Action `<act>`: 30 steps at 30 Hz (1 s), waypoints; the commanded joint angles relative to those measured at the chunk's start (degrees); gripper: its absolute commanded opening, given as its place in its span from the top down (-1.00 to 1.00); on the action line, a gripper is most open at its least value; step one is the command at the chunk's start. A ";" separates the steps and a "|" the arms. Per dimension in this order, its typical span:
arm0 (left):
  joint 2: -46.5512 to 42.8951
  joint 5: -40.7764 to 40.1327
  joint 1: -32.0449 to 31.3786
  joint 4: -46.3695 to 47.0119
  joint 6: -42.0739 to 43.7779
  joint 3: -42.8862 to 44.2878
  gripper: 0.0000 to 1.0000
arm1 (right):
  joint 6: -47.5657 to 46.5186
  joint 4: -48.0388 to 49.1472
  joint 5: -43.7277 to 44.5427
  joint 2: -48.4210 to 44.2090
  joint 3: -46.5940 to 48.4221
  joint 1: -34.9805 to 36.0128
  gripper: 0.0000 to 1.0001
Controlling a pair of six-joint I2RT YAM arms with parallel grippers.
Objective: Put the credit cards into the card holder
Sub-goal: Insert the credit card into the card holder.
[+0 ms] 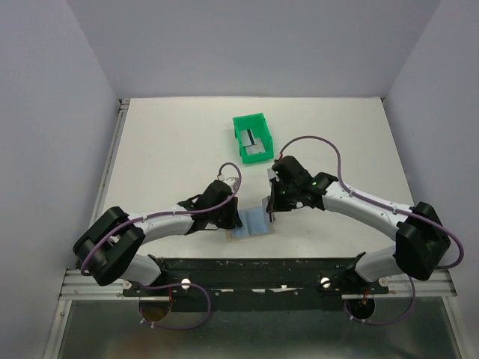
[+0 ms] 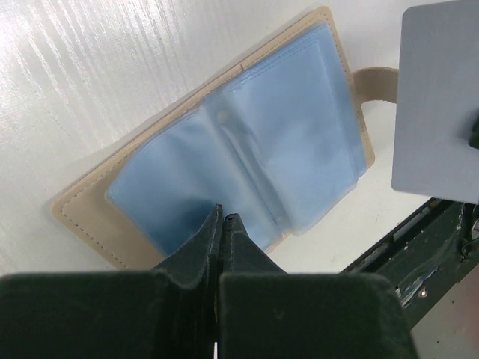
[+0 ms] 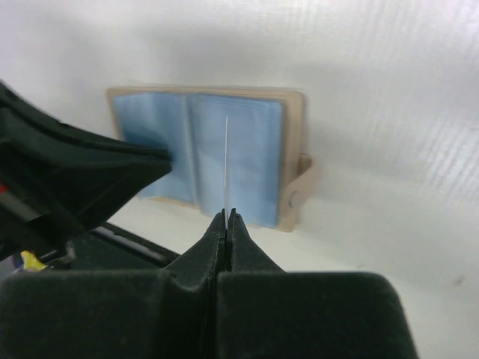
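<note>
White desk (image 1: 172, 149) carries the open card holder (image 2: 247, 149), closed left claw (image 2: 223, 217) upon it, right claw (image 3: 226, 215) pinching a card (image 2: 438, 97) above it, unslotted.

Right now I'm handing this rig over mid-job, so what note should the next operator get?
Left gripper: shut, tips down on the open holder's blue inside, apparently pinning it.
Right gripper: shut on a card, held above the holder, not yet in a slot.
Green bin: grey cards lie inside.
Done: holder open, one card in hand.
Left: slot this card, then fetch those in the bin.
</note>
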 commanded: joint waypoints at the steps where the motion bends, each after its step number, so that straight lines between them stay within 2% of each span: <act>1: -0.07 -1.51 -0.03 0.41 -0.04 -0.83 1.00 | -1.69 6.38 -9.92 -0.46 1.47 0.40 0.99; 4: -0.51 -1.60 -0.03 0.32 -0.04 -1.01 1.00 | -0.02 10.95 -15.21 2.70 1.03 0.49 0.99; 14: -1.13 -1.95 -0.03 0.24 -0.30 -1.54 1.00 | 2.88 19.14 -19.61 10.26 -3.10 0.75 0.99; 23: -0.51 -1.86 -0.03 0.76 -0.30 -1.71 1.00 | 0.25 9.91 -10.48 9.92 -2.40 0.67 0.99; 30: -0.68 -2.04 -0.03 0.59 -0.22 -2.06 1.00 | -0.55 8.85 -9.24 10.18 -2.66 0.67 0.99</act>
